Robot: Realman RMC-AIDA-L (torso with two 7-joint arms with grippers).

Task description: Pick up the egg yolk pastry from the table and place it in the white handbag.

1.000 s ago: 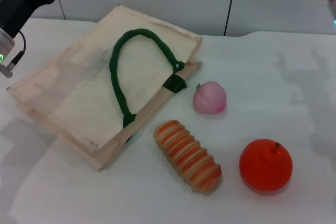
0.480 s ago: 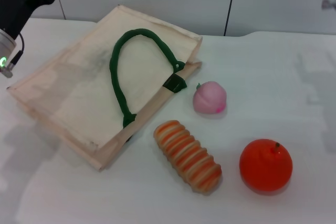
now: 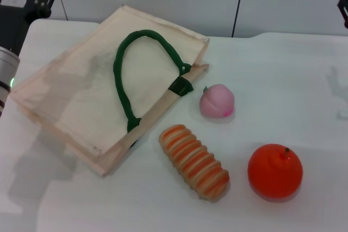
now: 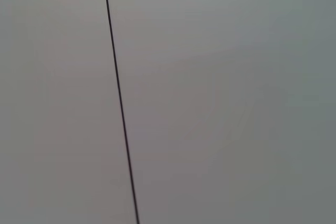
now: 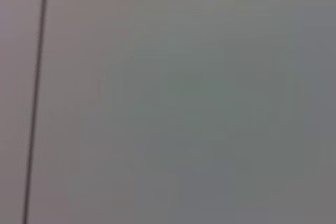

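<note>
While the white handbag (image 3: 103,88) lies flat on the white table (image 3: 283,80), filling the area from the centre out toward nine and ten o'clock in the head view, its dark green rope handle (image 3: 136,69) loops across the upper face of the fabric. The mouth of the bag faces roughly four o'clock, toward the food; nothing can be seen inside it, so what it holds cannot be told. The egg yolk pastry does not show anywhere on the table.

Just off the bag's open edge, at about three o'clock from the handle's end, sits the pink peach (image 3: 217,101). The long orange-striped bread (image 3: 194,162) lies near six o'clock, close to the bag's near corner but apart from it. The orange (image 3: 274,171) stands at about four o'clock, well apart from the bag.

The left arm (image 3: 16,20) rises at ten o'clock, past the bag's far corner, and whether its jaws are open or closed cannot be told. The right arm (image 3: 343,5) barely shows at two o'clock. Both wrist views face a plain grey wall.
</note>
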